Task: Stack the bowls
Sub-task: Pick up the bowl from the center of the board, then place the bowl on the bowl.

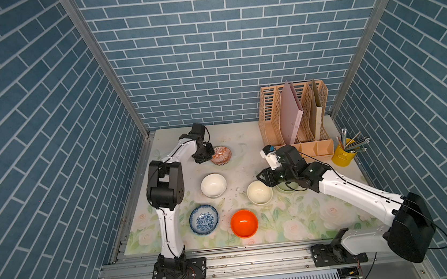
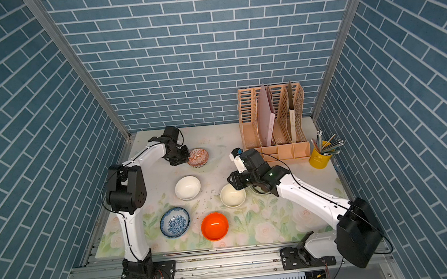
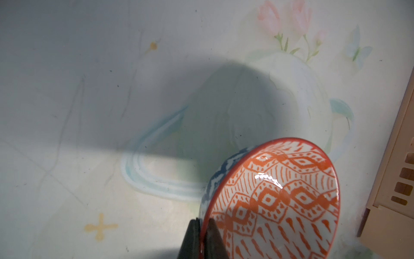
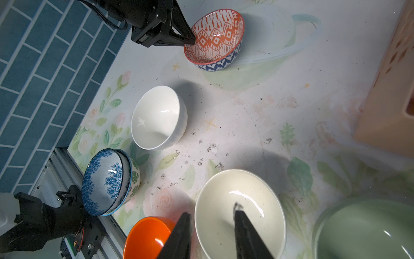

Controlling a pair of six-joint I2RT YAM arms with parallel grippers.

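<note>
Looks like grab phase: left fingers clamped on the red-orange bowl rim, right fingers part-open well above the cream bowl, so next probably lift and nest.

Red-orange patterned bowl tilted at back; white bowl, cream bowl, orange bowl, pale green bowl upright; blue floral bowl nested in leaf bowl.

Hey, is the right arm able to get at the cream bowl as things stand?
Probably yes: the right arm holds its fingers open, hovering above the cream bowl, with nothing in between.
</note>
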